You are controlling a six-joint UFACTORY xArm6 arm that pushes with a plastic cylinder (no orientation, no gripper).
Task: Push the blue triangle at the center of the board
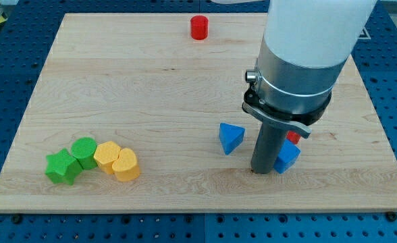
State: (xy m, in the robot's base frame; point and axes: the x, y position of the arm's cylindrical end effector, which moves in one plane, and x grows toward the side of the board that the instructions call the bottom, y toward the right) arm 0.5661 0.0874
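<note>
Camera view, nearest things first: my tip [262, 171] rests on the wooden board [151, 94] near the view's bottom edge, right of the middle. The tool is a plain dark rod [266, 148] with nothing that opens or closes, and it holds nothing. A blue cube [287, 157] sits directly at the rod's right side, apparently touching it, though the rod covers the contact line, so I cannot be sure. Just above that cube, a small patch of red [293, 137] shows beside the rod; it is probably a red block, but too little is visible to tell its shape.

To the left of my tip, slightly farther up the board, stands the blue triangle [230, 137]. It is near the rod but apart from it, with a strip of bare wood between them. It lies below and to the right of the board's middle.

Well to the left of my tip, along the view's bottom left, four blocks cluster in a row: a yellow heart [125, 164], a second yellow block [107, 154] touching it, a green cylinder [84, 150] next, and a green star [63, 167] at the far left end.

Farthest from my tip, near the view's top edge and left of the rod, a red cylinder [198, 28] stands alone. The arm's wide pale and grey housing [300, 61] fills the view above the rod.
</note>
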